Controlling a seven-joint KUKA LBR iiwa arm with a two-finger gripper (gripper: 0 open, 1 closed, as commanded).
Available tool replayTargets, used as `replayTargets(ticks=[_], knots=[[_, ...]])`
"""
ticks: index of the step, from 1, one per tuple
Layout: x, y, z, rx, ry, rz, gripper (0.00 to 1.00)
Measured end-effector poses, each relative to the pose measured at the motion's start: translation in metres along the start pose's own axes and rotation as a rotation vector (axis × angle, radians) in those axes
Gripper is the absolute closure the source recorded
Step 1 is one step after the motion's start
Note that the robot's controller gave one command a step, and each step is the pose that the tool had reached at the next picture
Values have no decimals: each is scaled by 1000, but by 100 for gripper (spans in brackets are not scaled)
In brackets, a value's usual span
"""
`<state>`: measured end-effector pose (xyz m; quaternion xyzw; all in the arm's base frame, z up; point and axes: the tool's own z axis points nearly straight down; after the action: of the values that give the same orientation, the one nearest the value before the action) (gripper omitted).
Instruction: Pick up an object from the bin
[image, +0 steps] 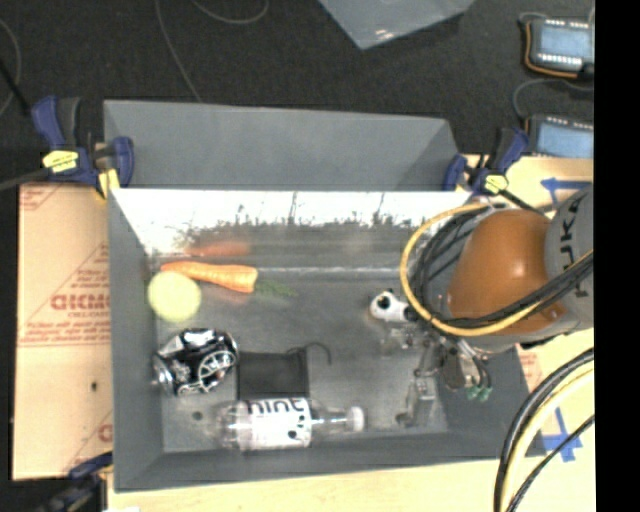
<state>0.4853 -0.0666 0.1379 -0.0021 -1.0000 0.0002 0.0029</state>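
Hanging low over the right side of the bin (280, 140), the gripper (415, 402) stands between a small white object (383, 306) and the cap end of a clear bottle (285, 423); whether its claw is released or clenched cannot be told. A clean pick likely means centring on one item first (the bottle may roll). Well to the left lie a black flat pad (272, 376), toy car (195, 362), yellow-green ball (175, 297) and carrot (215, 275), none obstructing.

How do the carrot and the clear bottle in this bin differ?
The carrot is orange and opaque; the bottle is clear with black lettering. The carrot tapers to a tip; the bottle is a cylinder with a neck. Both lie on their sides.
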Motion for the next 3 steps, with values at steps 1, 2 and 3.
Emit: replayTargets(ticks=[1, 2, 3], knots=[[-2, 0, -4, 1, -8, -3, 0], [5, 61, 56, 1, -8, -81, 0], [9, 76, 40, 1, -8, -104, 0]])
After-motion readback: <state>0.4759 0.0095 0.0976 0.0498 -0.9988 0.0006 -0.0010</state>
